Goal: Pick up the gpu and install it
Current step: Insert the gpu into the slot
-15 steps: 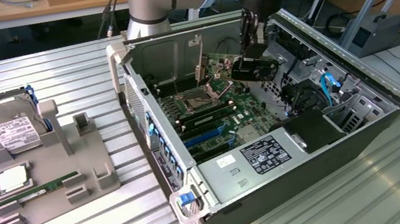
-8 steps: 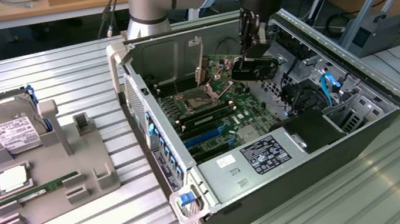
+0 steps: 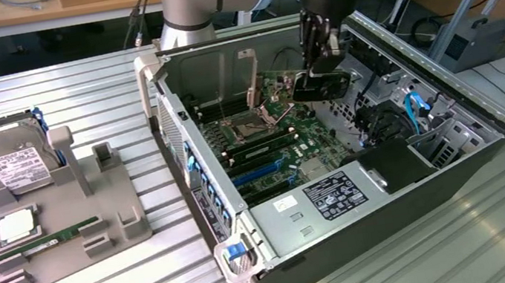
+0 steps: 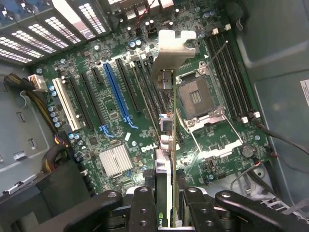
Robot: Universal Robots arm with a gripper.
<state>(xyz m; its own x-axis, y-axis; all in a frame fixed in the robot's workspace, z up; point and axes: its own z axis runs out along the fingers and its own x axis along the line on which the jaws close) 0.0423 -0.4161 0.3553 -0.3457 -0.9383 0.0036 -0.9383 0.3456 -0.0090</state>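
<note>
My gripper (image 3: 325, 63) hangs over the open computer case (image 3: 341, 196), shut on the gpu (image 3: 317, 88), a dark card held above the motherboard (image 3: 277, 134). In the wrist view the gpu (image 4: 165, 159) is seen edge-on between my fingers (image 4: 145, 203), and its silvery bracket (image 4: 173, 48) points away from the gripper (image 4: 166, 205). The card hovers clear of the board, over the area between the long blue slot (image 4: 116, 94) and the processor socket (image 4: 198, 96). Several black slots lie beside the blue one.
A grey fixture (image 3: 53, 216) at the exterior view's left holds a silver hard drive (image 3: 9, 159), a green memory stick (image 3: 47, 240) and a square chip (image 3: 15, 226). The case walls, cables (image 3: 415, 106) and drive cage (image 3: 434, 152) crowd the motherboard's edges.
</note>
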